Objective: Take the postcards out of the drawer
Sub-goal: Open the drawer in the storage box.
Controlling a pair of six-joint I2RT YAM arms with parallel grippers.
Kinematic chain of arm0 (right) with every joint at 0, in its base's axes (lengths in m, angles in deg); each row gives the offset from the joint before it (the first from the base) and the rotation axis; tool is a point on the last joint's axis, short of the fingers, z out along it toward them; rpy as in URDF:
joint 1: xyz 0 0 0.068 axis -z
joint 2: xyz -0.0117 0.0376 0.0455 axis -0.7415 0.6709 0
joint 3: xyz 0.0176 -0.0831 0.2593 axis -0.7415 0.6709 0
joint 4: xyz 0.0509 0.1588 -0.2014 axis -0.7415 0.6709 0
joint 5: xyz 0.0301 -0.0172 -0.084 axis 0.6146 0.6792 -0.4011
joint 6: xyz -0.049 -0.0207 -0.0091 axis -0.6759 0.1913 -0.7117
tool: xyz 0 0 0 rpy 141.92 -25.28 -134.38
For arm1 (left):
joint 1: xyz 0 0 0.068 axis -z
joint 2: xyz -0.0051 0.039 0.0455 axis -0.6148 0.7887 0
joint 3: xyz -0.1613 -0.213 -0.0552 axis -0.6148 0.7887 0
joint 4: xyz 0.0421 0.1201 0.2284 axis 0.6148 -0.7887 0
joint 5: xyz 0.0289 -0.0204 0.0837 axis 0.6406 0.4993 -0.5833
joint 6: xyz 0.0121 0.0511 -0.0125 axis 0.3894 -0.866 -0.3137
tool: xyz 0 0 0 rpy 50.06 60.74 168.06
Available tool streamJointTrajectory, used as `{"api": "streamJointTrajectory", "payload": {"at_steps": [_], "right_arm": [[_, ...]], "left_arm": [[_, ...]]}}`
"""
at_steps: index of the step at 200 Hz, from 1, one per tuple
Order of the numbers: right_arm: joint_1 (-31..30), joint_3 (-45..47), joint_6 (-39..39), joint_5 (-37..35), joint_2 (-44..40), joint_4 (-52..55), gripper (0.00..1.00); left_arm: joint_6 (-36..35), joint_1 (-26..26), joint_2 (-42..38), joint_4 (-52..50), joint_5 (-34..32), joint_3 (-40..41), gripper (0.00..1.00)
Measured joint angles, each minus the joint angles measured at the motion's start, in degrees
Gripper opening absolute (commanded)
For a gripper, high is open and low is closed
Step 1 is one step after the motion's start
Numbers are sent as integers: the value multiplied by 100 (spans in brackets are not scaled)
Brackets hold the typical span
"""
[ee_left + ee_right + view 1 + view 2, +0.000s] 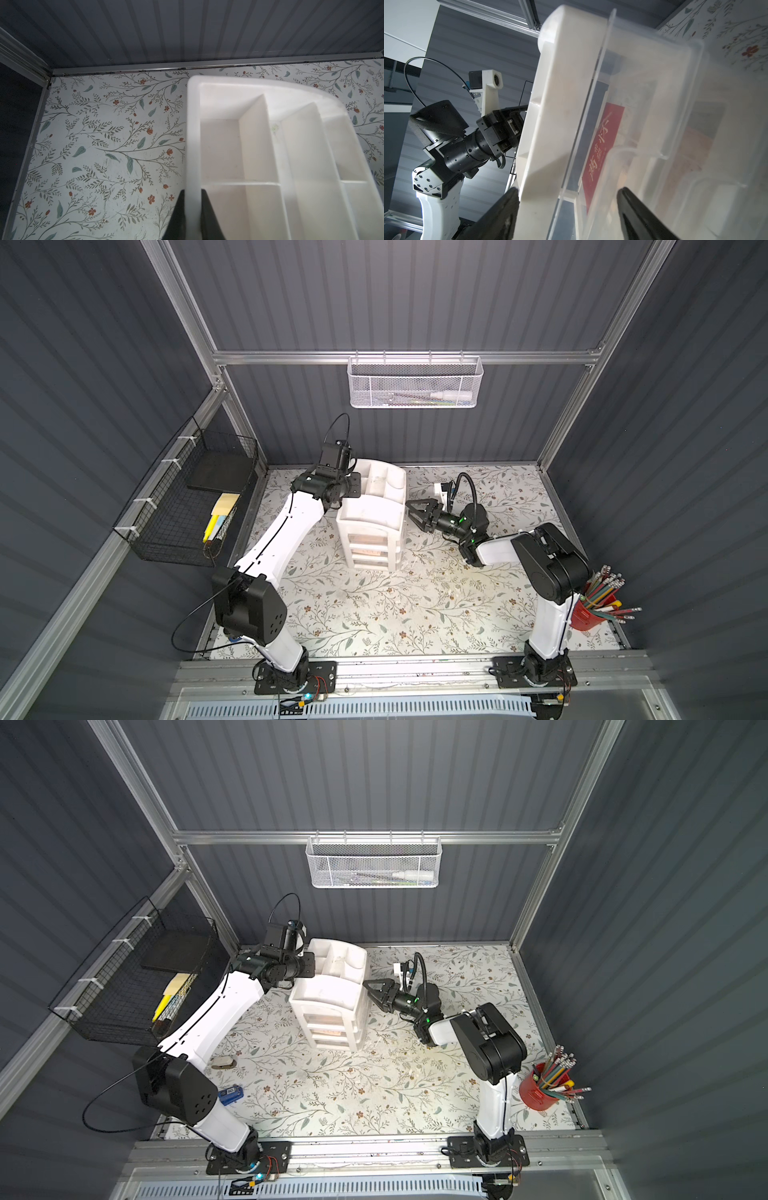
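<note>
- The floral table [415, 614], in the lower middle of both top views, bears no card that I can see. So I judge that nothing is taken out yet.
- The desk organizer [372, 512] stands in the middle of the frame, with three clear drawers [368, 549] stacked in its front face. From above they all look pushed in (for the top one I am not fully sure).
- The postcards are inside. In the right wrist view the red postcard [602, 153], with white Chinese characters, shows through the clear plastic in the middle of the frame, seemingly in the top drawer. A pale peach card [689, 149] lies at the right, blurred by the plastic. A third card I cannot make out.
- The right gripper [568, 190] is at the organizer's side, at the bottom of that frame. Its two dark fingers are spread wide, with the white top edge and the drawer's wall between them, and they hold nothing.
- The left gripper [193, 193], at the bottom middle of the left wrist view, is closed tight on the thin outer wall of the organizer's top tray, one finger on each side. It seems to steady the organizer.
- What is left, as I judge: to pull the drawer open, then to lift the cards out and lay them on the table. Almost the whole task is ahead.
</note>
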Motion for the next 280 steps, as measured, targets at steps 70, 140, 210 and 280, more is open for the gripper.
{"api": "streamJointTrajectory", "payload": {"at_steps": [70, 140, 210, 280], "right_arm": [[-2, 0, 315, 101, 96, -354, 78], [0, 0, 417, 138, 4, -297, 77], [103, 243, 529, 136, -273, -125, 77], [330, 527, 601, 157, -503, -131, 77]], "left_arm": [[2, -4, 0, 7, 20, 4, 0], [0, -4, 0, 26, 20, 15, 0], [-2, 2, 0, 48, 57, 20, 0], [-2, 2, 0, 46, 44, 20, 0]]}}
